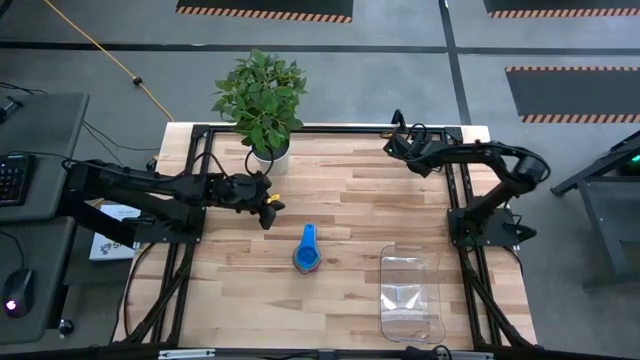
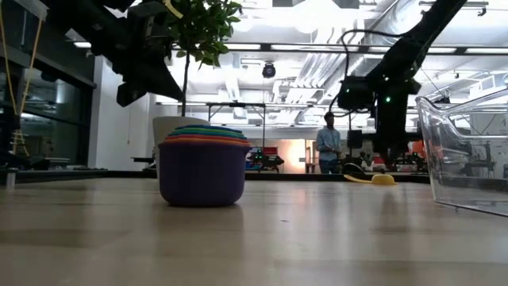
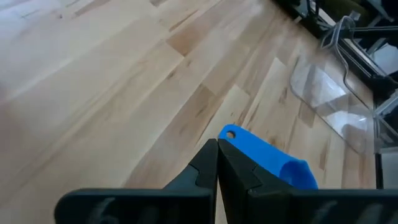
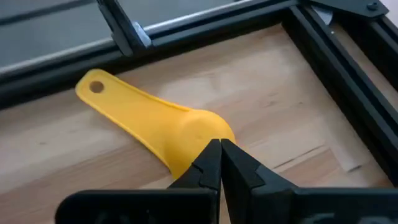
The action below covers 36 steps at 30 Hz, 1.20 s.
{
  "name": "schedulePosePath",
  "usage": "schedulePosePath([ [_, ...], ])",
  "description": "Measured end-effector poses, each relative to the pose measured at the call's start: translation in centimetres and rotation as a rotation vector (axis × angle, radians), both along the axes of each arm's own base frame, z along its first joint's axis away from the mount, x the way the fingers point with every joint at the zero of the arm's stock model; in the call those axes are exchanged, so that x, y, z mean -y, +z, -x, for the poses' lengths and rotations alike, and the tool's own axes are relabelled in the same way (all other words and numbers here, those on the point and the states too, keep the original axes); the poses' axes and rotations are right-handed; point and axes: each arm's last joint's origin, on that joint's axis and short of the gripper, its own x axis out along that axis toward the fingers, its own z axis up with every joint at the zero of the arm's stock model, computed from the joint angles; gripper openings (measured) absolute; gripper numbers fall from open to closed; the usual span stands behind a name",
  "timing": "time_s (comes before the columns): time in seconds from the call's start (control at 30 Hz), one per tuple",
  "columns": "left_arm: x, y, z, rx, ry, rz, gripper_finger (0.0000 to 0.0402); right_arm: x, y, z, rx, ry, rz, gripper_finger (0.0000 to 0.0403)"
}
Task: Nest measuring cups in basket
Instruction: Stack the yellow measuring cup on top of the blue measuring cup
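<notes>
Measuring cups (image 1: pixel 307 258) sit nested mid-table as one stack: purple outer bowl, coloured rims layered on top, light blue flat handle (image 3: pixel 258 151) with a hole at its end. One yellow cup (image 4: pixel 155 127) lies apart near the far right corner, smooth plastic, long flat handle. Basket (image 1: pixel 410 296) is clear plastic with rounded corners, at the near right edge, well apart from the stack. Right gripper (image 4: pixel 219 163) hovers just over the yellow cup, fingers pinched together, gripping nothing. Left gripper (image 3: pixel 217 167) hangs above the wood table (image 1: pixel 350 180) near the stack, fingers also closed and empty. White-potted plant (image 1: pixel 262 95) at the far edge.
</notes>
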Motion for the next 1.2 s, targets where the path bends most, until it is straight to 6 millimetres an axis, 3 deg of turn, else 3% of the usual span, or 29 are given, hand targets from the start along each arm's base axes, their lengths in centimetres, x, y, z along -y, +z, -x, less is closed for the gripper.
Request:
schedulePosePath([
  [0.17,0.0,0.0,0.0,0.003,0.005,0.007,0.0000,0.5,-1.0,-0.5,-0.045,0.014,-0.032,0.0000],
  [0.37,0.0,0.0,0.0,0.002,0.004,0.007,0.0000,-0.1,-1.9,-1.2,-0.055,0.150,-0.152,0.0000],
  [0.53,0.0,0.0,0.0,-0.001,-0.016,-0.018,0.0000,-3.0,-1.8,-3.8,0.027,0.354,-0.205,0.0000],
  [0.63,0.0,0.0,0.0,-0.003,-0.028,-0.034,0.0000,-5.7,-1.8,-5.4,0.040,0.506,-0.240,0.0000],
  [0.77,0.0,0.0,0.0,-0.003,-0.031,-0.037,0.0000,-9.6,-1.5,-6.6,0.075,0.578,-0.243,0.0000],
  [0.83,0.0,0.0,0.0,-0.002,-0.041,-0.051,0.0000,-10.4,-1.1,-6.6,0.078,0.579,-0.223,0.0000],
  [0.97,0.0,0.1,0.0,-0.002,-0.051,-0.064,0.0000,-8.4,0.0,-5.2,0.061,0.421,-0.138,0.0000],
  [1.2,0.0,0.1,0.0,-0.001,-0.042,-0.056,0.0000,-2.5,1.5,-2.3,0.113,0.073,0.057,0.0000],
])
